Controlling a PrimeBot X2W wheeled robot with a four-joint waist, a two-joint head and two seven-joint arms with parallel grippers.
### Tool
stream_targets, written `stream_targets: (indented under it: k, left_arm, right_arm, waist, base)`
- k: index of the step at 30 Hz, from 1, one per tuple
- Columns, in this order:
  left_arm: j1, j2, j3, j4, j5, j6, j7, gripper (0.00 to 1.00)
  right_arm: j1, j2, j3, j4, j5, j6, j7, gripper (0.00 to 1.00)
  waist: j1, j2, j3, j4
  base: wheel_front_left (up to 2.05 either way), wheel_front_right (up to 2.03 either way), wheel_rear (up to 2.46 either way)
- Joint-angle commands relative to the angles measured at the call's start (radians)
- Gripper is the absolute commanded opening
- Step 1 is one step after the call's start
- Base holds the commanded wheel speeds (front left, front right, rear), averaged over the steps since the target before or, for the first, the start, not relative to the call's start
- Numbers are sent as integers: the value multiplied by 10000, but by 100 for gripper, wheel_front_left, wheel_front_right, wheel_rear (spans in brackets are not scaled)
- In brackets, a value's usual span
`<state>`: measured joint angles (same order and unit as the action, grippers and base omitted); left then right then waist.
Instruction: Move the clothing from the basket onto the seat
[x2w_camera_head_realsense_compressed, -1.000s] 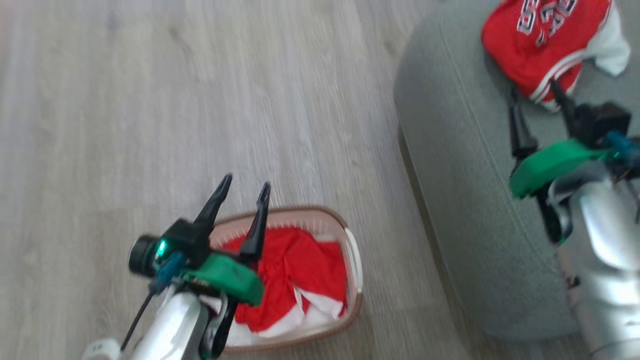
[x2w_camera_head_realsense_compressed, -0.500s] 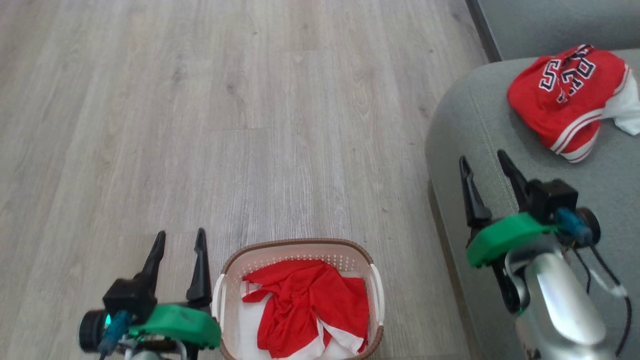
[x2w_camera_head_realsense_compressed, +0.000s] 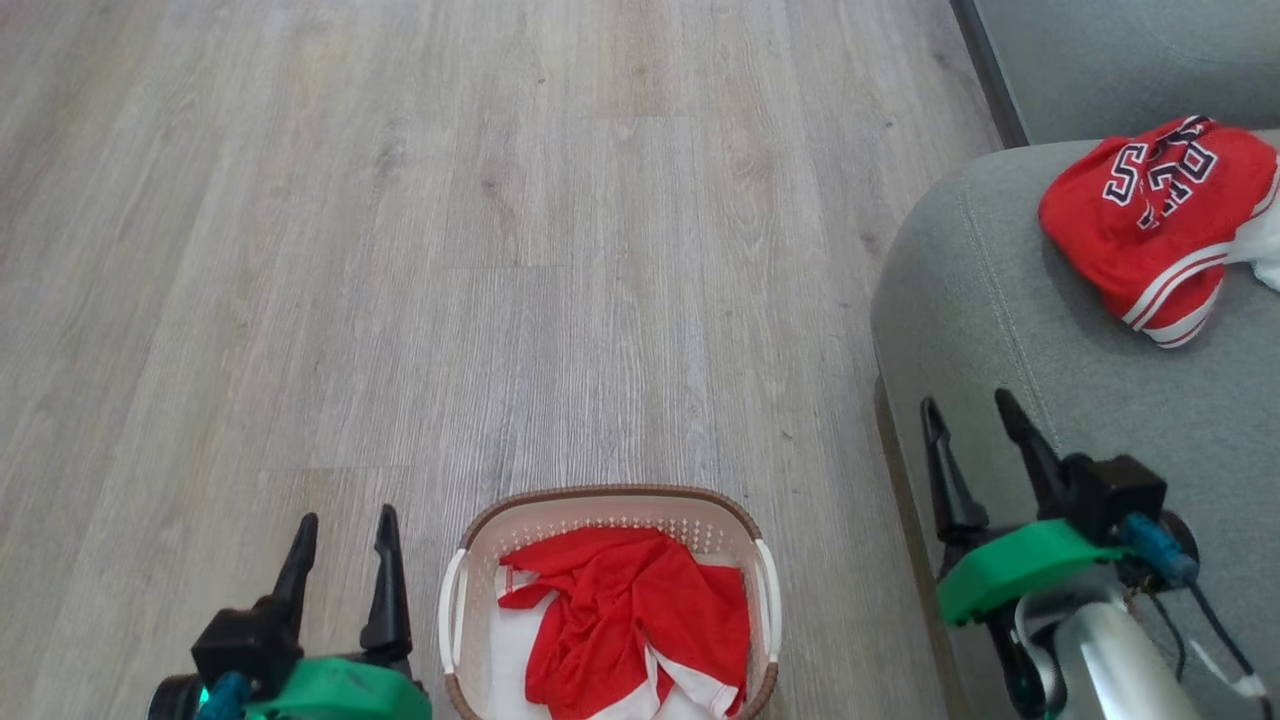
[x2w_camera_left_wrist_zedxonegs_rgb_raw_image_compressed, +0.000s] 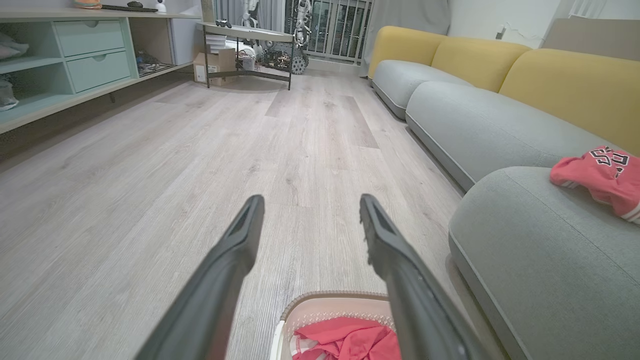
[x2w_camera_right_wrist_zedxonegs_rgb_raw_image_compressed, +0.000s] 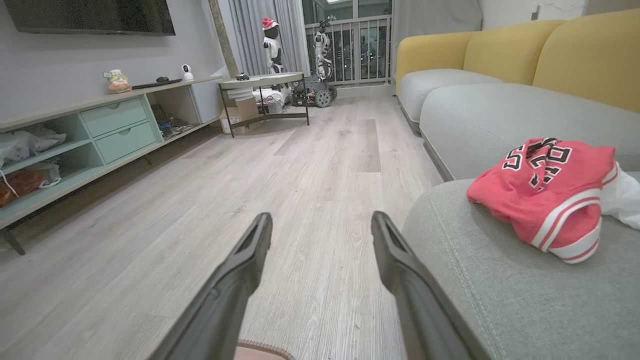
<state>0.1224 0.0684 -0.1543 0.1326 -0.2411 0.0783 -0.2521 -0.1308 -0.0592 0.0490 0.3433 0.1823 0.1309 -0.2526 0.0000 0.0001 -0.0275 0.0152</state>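
Just left of the basket (x2w_camera_head_realsense_compressed: 610, 492), at its near corner: left gripper (x2w_camera_head_realsense_compressed: 347, 515), fingers pointing away over the wood floor (x2w_camera_head_realsense_compressed: 500, 250), jaws spread as wide as they go, nothing between them, clear of the basket's wall.

Inside the basket: crumpled red jersey (x2w_camera_head_realsense_compressed: 625, 610), bunched toward the middle and right side, white trim showing at the near edge, white bottom bare along the left wall. Stands upright on the floor.

Right of the basket, across a strip of bare floor: the seat (x2w_camera_head_realsense_compressed: 1000, 330), grey-green, rounded corner turned toward the basket, stitched seam running along its edge.

Over the seat's edge nearest the basket, as seen from the head: right gripper (x2w_camera_head_realsense_compressed: 967, 400), likewise spread fully open and empty, fingers pointing away, touching no cloth.

Farther right and beyond, well apart from the basket: second red jersey (x2w_camera_head_realsense_compressed: 1150, 215), lying in a heap on the seat, black-and-white numerals up, white striped hem toward the right gripper, a white panel trailing off its right side. Lies apart from both grippers.
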Motion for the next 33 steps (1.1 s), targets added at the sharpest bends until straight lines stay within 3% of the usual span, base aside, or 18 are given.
stream_targets:
  k: [1, 33]
  left_arm:
    - [-343, -25, 389, -320, 83, -56, -97, 100]
    - [-277, -177, 643, -17, 434, -394, -97, 100]
  right_arm:
    - [-204, 87, 304, -384, 77, -2, -91, 100]
    - [-30, 89, 431, -327, 340, -2, -91, 100]
  waist:
    - [0, -1, -5, 9]
    - [0, -1, 101, 36]
  base:
    - [0, 0, 0]
    - [0, 0, 0]
